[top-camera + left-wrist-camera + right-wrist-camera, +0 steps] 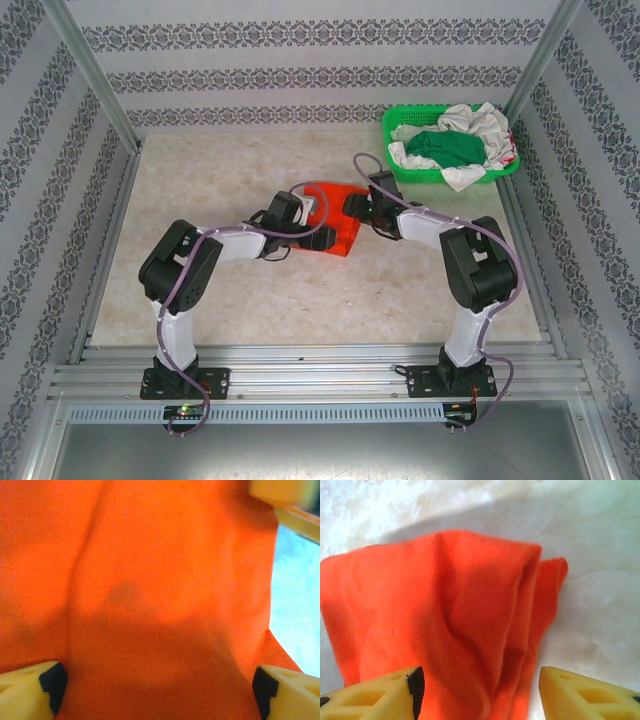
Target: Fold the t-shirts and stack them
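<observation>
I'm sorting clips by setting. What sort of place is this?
Probably a robotics test cell, not a home: two robot arms bolted to a metal rail, patterned panels boxing in the table, and a basket of t-shirts.

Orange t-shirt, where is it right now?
In the top view the orange t-shirt lies bunched at mid-table between the left end effector and the right end effector, left of and nearer than the green basket.

Overhead view, wrist views close above t-shirt (445,605)
</observation>
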`<state>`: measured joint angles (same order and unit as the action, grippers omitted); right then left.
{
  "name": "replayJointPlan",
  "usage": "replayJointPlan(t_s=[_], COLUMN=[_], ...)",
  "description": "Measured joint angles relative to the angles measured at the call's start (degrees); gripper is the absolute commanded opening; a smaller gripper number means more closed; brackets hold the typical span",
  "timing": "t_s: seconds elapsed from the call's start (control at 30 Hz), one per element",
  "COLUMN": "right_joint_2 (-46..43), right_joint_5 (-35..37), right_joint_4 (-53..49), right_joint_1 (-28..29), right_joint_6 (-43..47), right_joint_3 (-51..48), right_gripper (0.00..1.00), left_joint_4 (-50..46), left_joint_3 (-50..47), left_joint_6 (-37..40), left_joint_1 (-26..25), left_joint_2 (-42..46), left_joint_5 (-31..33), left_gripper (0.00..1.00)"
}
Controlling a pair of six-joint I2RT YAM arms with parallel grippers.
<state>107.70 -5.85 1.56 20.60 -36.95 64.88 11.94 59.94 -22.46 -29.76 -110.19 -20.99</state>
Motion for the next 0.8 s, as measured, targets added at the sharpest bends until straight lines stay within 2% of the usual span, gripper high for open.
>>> replayJointPlan(t_s=[0.23, 0.33, 0.57, 0.63, 0.8], right_joint_2=[5.31, 7.04, 8.70, 8.24, 1.84], right_joint_5=[-6.97, -10.69, -16.57, -16.96, -14.60], right_joint_4=[-1.49, -2.71, -4.48, -4.26, -1.29], right_joint_1=[-0.13, -0.13, 0.20, 0.39, 1.20], right_joint_6=[2.60, 4.68, 9.57, 10.21, 9.90], right_joint_3=[5.70, 7.34, 9.01, 8.39, 1.31], right_gripper=[0.53, 0.50, 0.46, 0.48, 0.62], left_joint_4=[10.16, 11.78, 8.33, 6.49, 0.76], left_joint_3=[-10.03, -13.49, -14.49, -14.43, -13.84], left_joint_6=[-10.36, -12.96, -11.10, -10.56, -10.58], left_joint_1=[-2.95, -3.63, -3.39, -2.80, 0.57], left_joint_2=[5.60, 9.18, 20.31, 22.23, 22.21], left_joint_5=[-2.05, -1.88, 6.36, 9.16, 13.00], left_gripper=[0.98, 1.00, 1.00, 1.00, 1.00])
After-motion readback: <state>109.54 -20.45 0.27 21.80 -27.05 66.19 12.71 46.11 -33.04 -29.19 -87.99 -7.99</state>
